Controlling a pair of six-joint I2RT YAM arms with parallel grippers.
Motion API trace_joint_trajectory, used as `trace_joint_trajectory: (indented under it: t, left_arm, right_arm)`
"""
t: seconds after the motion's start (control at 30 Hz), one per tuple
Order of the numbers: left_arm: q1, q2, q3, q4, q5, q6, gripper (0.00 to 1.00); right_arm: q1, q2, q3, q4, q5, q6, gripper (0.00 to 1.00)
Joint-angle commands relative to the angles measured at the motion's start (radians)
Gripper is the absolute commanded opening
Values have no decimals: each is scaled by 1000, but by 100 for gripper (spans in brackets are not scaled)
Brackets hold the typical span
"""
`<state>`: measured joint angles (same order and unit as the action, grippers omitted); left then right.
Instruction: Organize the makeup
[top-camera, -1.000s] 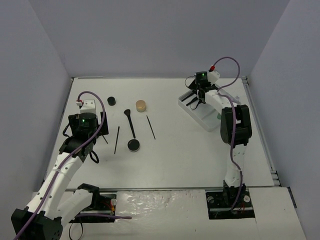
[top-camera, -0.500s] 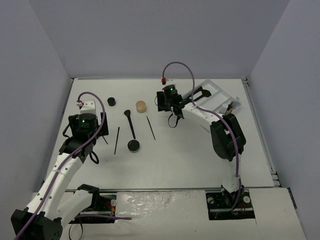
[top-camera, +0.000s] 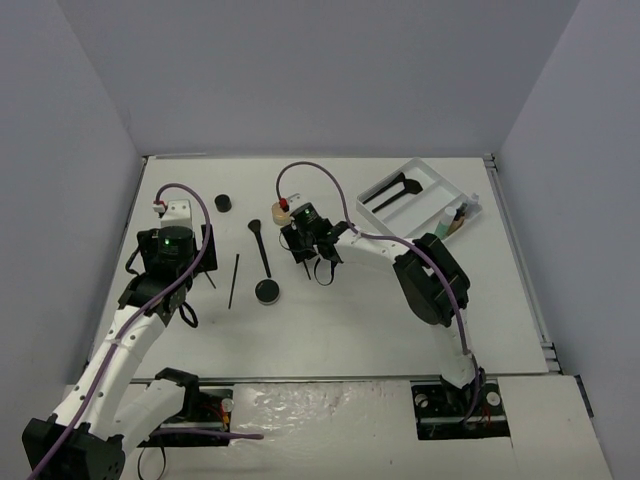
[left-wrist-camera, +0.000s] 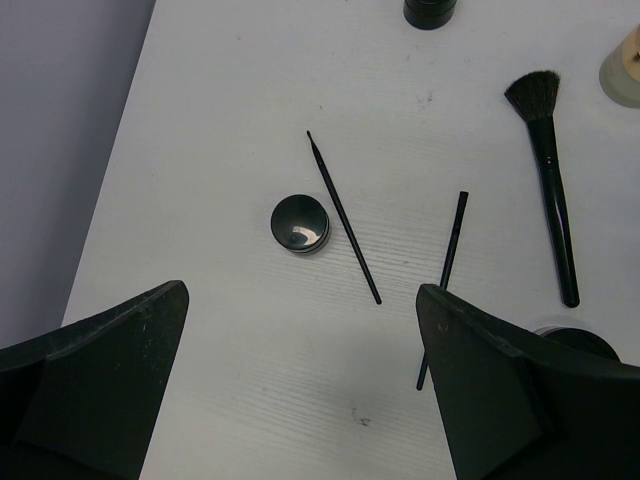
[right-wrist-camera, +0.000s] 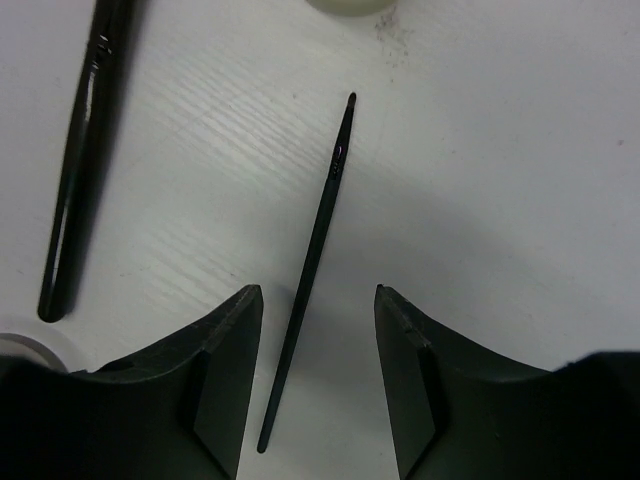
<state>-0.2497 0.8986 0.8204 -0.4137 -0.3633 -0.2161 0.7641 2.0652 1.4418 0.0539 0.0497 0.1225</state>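
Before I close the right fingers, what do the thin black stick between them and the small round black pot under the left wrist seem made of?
The thin black stick: probably lacquered wood or hard plastic, satin; sheen near its tip. The small round black pot: likely glossy plastic; its lid mirrors light, a pale band rings its side.

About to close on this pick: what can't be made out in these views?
Top view: thin black brush hidden under right gripper; tan jar partly behind right arm; bottles in tray too small to identify.
Wrist views: tan jar cut off by frame edges in both.
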Motion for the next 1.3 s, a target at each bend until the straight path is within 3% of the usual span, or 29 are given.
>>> trace_joint_trajectory:
  t: [0.0,0.23,0.5,0.77,0.97,1.27]
  left_arm:
    - [-6,-4,30,42,-1,6,97]
    - [-6,-7,31,39,-4,7,97]
    - [-6,-12,31,38,-8,7,97]
    - [-6,-6,30,38,-5,6,97]
    - [-6,5,31,38,3,3,97]
    - [-6,20,33,38,13,1,97]
  right_arm:
    - [25,45,39,34,30,-28,44]
    - [30,78,22,57,52,-8,31]
    - [-14,65,-56,65,58,33,1]
    - [-139,-104,-83,70,35,77,0]
    - [-279,-242,-55,72,156,209,0]
    - [-499,-162,28,52,266,500,0]
